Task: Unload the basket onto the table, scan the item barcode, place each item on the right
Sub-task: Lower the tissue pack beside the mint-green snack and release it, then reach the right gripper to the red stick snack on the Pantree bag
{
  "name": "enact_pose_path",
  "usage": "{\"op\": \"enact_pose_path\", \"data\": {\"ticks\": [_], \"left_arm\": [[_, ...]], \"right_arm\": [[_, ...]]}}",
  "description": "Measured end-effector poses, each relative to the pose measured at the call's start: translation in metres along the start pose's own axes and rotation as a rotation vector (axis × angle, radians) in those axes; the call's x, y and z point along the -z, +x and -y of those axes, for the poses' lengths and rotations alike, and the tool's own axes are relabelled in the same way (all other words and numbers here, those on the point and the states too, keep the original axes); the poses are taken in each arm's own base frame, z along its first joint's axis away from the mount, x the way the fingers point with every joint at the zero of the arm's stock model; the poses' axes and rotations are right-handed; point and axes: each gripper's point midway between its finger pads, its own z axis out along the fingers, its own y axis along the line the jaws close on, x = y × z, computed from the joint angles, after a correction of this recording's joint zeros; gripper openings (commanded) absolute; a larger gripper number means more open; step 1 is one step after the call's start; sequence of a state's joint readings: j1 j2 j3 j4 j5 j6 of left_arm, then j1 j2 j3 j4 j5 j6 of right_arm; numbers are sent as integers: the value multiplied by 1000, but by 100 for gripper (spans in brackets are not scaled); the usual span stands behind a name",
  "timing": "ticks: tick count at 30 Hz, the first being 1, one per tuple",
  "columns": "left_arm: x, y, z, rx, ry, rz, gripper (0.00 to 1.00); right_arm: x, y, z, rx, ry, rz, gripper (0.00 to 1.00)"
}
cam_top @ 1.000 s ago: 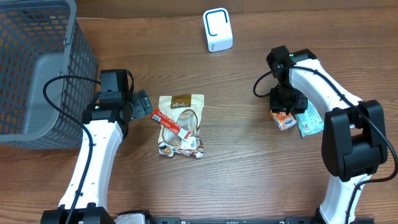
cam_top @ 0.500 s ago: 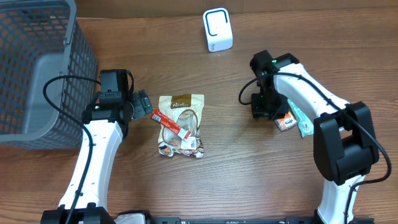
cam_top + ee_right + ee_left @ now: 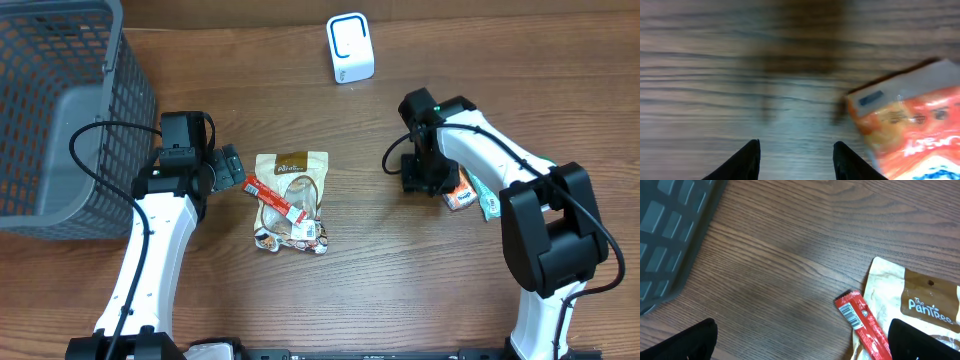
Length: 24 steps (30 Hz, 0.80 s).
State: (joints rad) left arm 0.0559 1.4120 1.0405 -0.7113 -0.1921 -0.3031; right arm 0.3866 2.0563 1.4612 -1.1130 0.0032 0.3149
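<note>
- The right claw [image 3: 423, 178] has slid left, off the orange foil snack packet [image 3: 461, 194]. The packet lies flat on the wooden desk [image 3: 390, 290] just beside the claw, so I'd judge no pickup yet and the scan not begun.
- Its jaws stand about half open with bare wood between them, holding nothing.
- The left claw [image 3: 230, 167] hasn't budged: spread wide, empty, near the red stick sachet [image 3: 860, 325], barcode face-up.
- That sachet lies across a tan pouch [image 3: 920, 297] reading "The Pantree".
- The orange packet's print is too blurred to read.
- The white box-shaped scanner [image 3: 350, 47] waits well apart, toward the far edge.
</note>
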Motion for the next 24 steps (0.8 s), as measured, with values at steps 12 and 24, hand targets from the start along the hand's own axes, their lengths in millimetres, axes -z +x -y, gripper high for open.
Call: {"op": "enact_pose_path", "data": {"ticks": [12,24], "left_arm": [[0,0,0,0,0,0,100],[0,0,0,0,0,0,100]], "right_arm": [[-1,-16,27,-55,132,82,47],[11,-18,-105,89,-370,117,47]]}}
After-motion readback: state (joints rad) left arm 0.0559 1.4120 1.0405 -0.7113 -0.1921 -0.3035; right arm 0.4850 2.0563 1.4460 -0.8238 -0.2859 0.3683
